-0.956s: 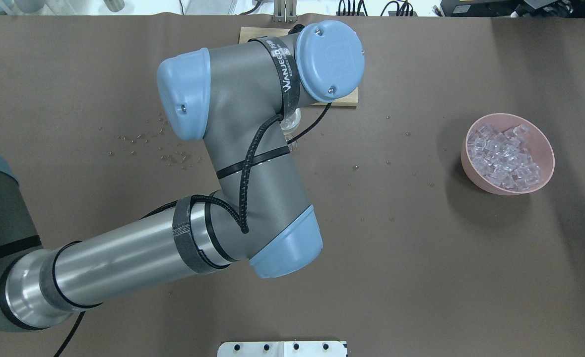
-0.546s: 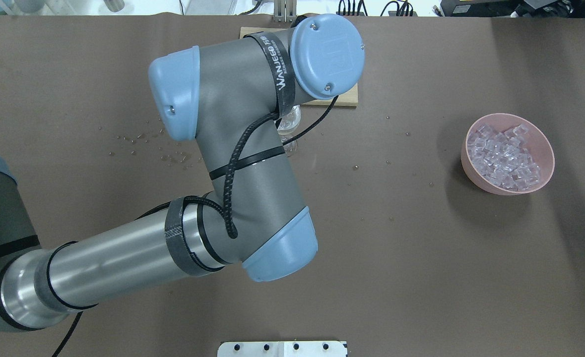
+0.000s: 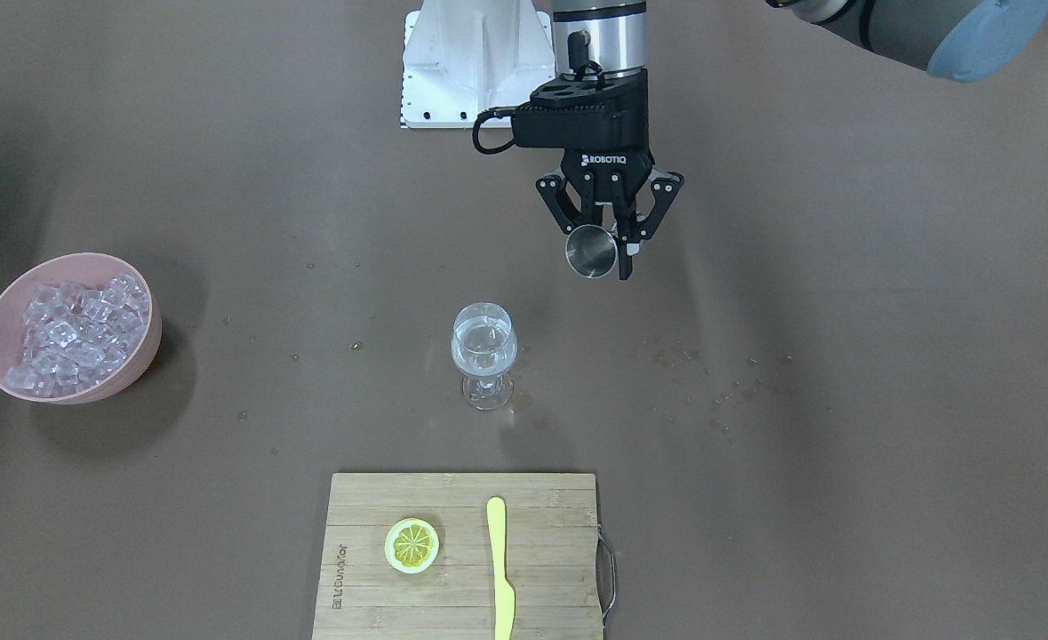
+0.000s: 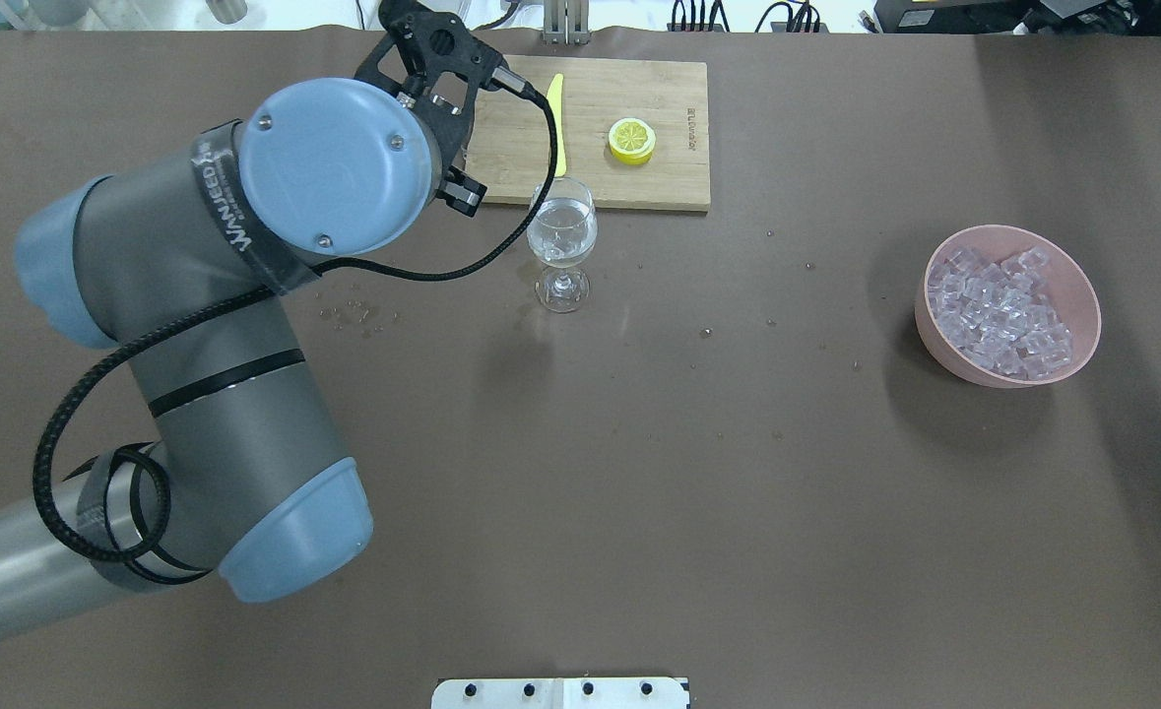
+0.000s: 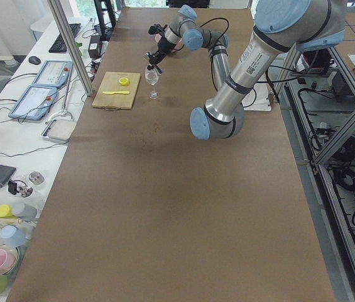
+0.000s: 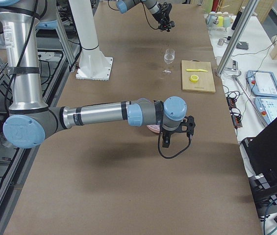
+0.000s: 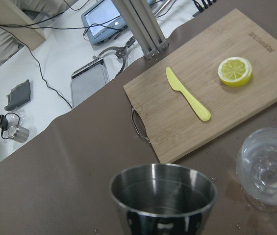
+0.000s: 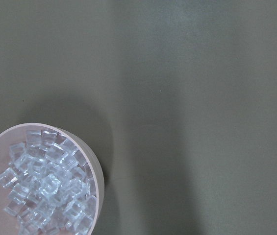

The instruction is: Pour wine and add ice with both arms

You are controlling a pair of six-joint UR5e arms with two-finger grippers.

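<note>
Near the glass (image 3: 484,347), clear of its rim, left hand (image 3: 602,249) clamps a steel cup (image 3: 591,252); right hand (image 6: 176,137) open.

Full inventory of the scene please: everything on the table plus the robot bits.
table: 1, brown, under everything
wine glass: 1, clear, upright mid-table beside the board
wine: a little, colourless, in the glass
bowl: 1, pink, robot's right side
ice: many cubes, clear, heaped in the bowl
cutting board: 1, wood, far edge from the robot
lemon slice: 1, yellow, on the board
knife: 1, yellow, on the board
steel cup: 1, silver, in the left gripper
droplets: scattered, robot's left side
pedestal base: 1, white
left arm, right arm: grey
left gripper: black, shut on the cup
right gripper: black, over the bowl; open
</note>
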